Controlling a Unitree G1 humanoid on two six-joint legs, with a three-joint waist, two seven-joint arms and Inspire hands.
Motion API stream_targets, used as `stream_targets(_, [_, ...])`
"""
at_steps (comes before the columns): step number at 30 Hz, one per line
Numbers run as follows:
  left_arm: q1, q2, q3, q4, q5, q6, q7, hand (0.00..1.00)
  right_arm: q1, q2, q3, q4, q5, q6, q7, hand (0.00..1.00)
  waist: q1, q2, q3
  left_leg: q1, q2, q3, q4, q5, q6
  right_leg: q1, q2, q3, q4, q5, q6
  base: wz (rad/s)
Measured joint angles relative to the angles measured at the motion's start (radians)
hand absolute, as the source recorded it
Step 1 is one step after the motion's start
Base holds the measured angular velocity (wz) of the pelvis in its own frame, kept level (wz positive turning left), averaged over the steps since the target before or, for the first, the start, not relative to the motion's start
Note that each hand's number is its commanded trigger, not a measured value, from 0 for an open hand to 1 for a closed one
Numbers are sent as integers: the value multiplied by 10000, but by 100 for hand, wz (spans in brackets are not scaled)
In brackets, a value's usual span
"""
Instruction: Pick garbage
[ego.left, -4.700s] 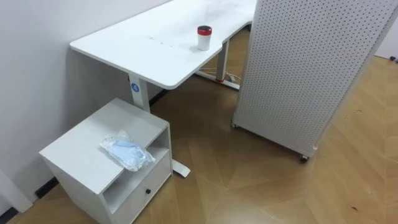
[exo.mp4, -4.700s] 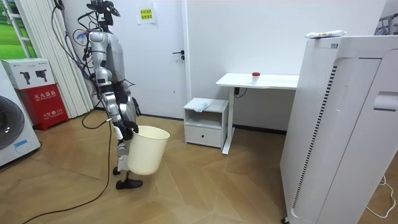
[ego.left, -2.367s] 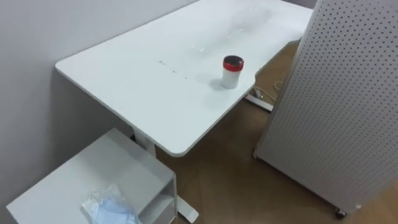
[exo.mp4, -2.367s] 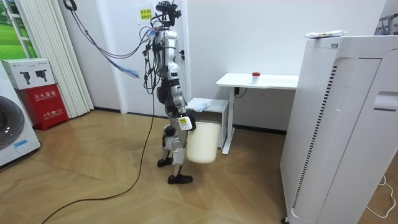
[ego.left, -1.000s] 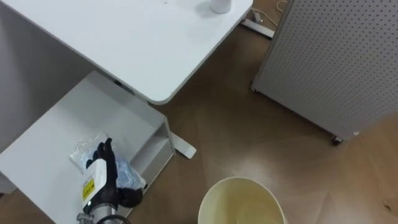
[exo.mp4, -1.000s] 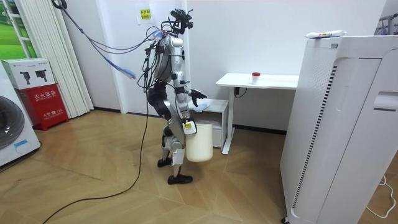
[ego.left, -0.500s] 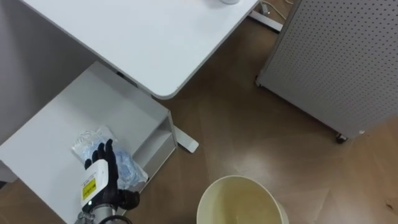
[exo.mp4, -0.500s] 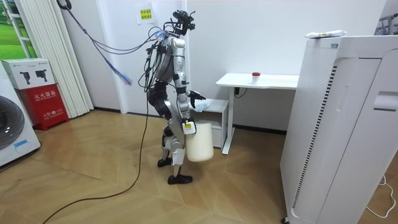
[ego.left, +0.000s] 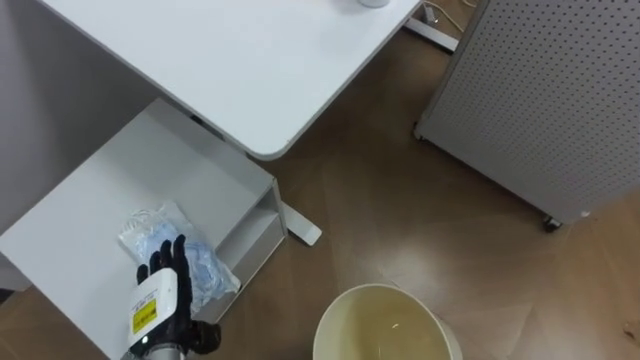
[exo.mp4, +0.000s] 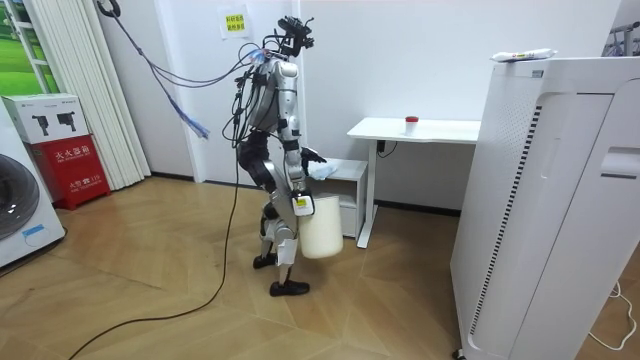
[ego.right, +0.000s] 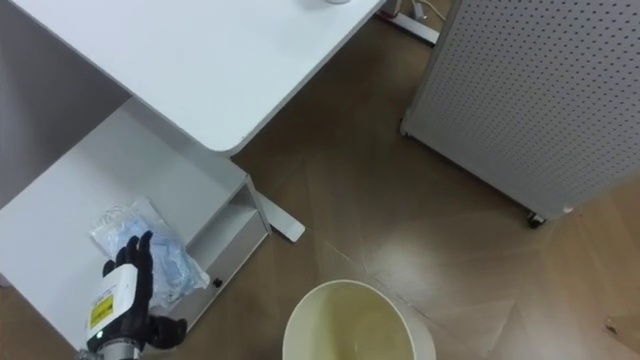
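1. Reaching over a small white cabinet beside the worktop, the left robot hand is open, fingers straight, above a clear bag of blue garbage near the cabinet top's front edge.
2. The right robot hand is at the rim of a cream bin; I cannot tell its grip.

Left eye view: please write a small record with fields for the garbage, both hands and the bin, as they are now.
garbage: clear plastic bag with blue contents, lying on the white cabinet
left hand: open, fingers straight, above the bag
right hand: at the bin's rim in the room view; grip unclear
bin: cream bin, low before the robot, nothing seen inside
stance: standing at the cabinet, beside the white desk
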Motion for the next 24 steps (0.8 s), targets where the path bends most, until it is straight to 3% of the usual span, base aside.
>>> stream_targets(7, [-70,-3,3,414,-2,571,-144,0,2,-77,-4,-5,330,211,122,100,-38,3,-6,-173,-7,-23,128,-2,1,-157,-47,4,206,-10,-17,1])
stream_targets(12, [-202,-3,-2,414,-2,886,-259,0,-5,-279,7,-243,932,217,258,100,-28,16,-18,-853,-24,-61,614,3,5,-835,-138,5,729,-89,-135,2])
stream_targets(24, [-461,-17,-210,389,-235,982,-299,0,-9,-334,104,-532,1432,169,222,100,-82,-6,-25,-1590,-16,-2,1168,24,-34,-1488,-275,-117,1361,-313,-302,6])
